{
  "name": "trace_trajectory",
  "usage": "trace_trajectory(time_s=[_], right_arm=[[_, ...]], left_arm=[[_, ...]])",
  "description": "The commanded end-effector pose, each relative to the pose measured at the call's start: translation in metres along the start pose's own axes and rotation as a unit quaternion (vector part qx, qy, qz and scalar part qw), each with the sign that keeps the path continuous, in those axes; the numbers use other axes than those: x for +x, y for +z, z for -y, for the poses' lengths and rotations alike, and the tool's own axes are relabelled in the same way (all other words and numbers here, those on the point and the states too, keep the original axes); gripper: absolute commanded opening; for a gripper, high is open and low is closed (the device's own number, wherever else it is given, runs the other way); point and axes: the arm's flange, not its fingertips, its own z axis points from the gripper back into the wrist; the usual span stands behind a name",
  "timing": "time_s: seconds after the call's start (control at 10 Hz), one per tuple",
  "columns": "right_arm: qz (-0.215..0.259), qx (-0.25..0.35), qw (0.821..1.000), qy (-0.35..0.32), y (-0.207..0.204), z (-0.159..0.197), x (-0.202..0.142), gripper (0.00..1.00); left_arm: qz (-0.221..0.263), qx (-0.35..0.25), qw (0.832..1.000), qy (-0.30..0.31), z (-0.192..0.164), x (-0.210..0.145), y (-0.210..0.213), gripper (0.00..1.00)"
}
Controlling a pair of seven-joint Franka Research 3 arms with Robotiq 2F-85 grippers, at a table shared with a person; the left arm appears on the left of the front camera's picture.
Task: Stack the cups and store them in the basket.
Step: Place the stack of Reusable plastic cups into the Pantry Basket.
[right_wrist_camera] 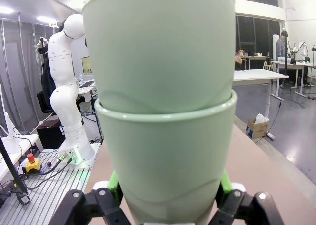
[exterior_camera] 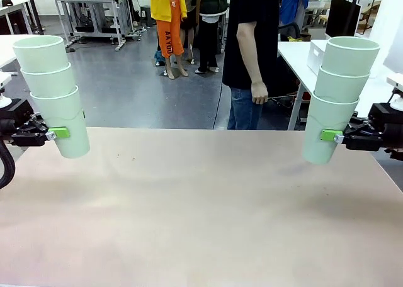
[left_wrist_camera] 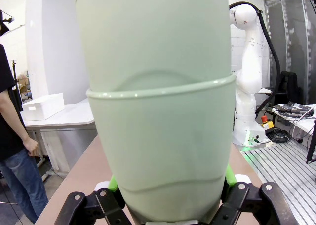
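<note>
Left gripper and right gripper each clamp three nested cups above the table ends. Next, probably, merge both stacks.

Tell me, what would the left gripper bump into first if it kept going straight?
The left gripper holds its own stack of cups. Pointing across the table, its way looks free until the other stack in the right gripper, though depth is unclear.
</note>
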Motion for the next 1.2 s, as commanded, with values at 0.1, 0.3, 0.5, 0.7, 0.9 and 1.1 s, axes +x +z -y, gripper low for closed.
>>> trace_trajectory(time_s=[0.1, 0.3, 0.5, 0.7, 0.9, 1.1], right_arm=[[-0.001, -0.001, 1.000, 0.005, -0.0017, 0.0000, 0.0041, 0.86], [-0.001, -0.001, 1.000, 0.005, -0.0017, 0.0000, 0.0041, 0.86], [-0.001, -0.001, 1.000, 0.005, -0.0017, 0.0000, 0.0041, 0.86], [-0.001, -0.001, 1.000, 0.005, -0.0017, 0.0000, 0.0041, 0.86], [-0.001, -0.001, 1.000, 0.005, -0.0017, 0.0000, 0.0041, 0.86], [-0.001, -0.001, 1.000, 0.005, -0.0017, 0.0000, 0.0041, 0.86]], left_arm=[[0.002, -0.001, 1.000, -0.003, 0.0005, 0.0058, -0.0022, 0.85], [0.002, -0.001, 1.000, -0.003, 0.0005, 0.0058, -0.0022, 0.85], [0.002, -0.001, 1.000, -0.003, 0.0005, 0.0058, -0.0022, 0.85], [0.002, -0.001, 1.000, -0.003, 0.0005, 0.0058, -0.0022, 0.85], [0.002, -0.001, 1.000, -0.003, 0.0005, 0.0058, -0.0022, 0.85], [0.002, -0.001, 1.000, -0.003, 0.0005, 0.0058, -0.0022, 0.85]])
